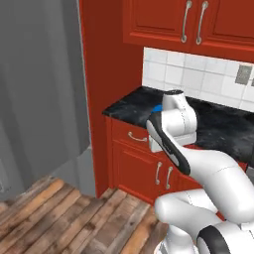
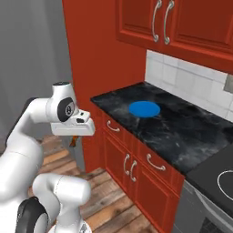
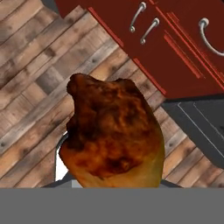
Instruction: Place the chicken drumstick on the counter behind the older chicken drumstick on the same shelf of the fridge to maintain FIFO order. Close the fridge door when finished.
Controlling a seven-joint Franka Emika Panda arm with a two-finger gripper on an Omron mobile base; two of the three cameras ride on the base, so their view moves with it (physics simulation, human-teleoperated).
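While the arm hangs out past the bench (image 2: 191,132) edge, I see the gripper (image 2: 73,140) clenched on the chicken drumstick (image 3: 111,133), whose dark meaty end looms right in front of the hand camera. Below the gripper lies the plank floor (image 3: 30,70). Off to its side stand the red cabinets (image 2: 132,166), and the blue plate (image 2: 144,108) rests on the bench above and beyond it. The fridge door (image 1: 42,84) stands apart.

Flat, even rendered light, faint soft shadows, no glare, slightly coarse, soft-edged textures
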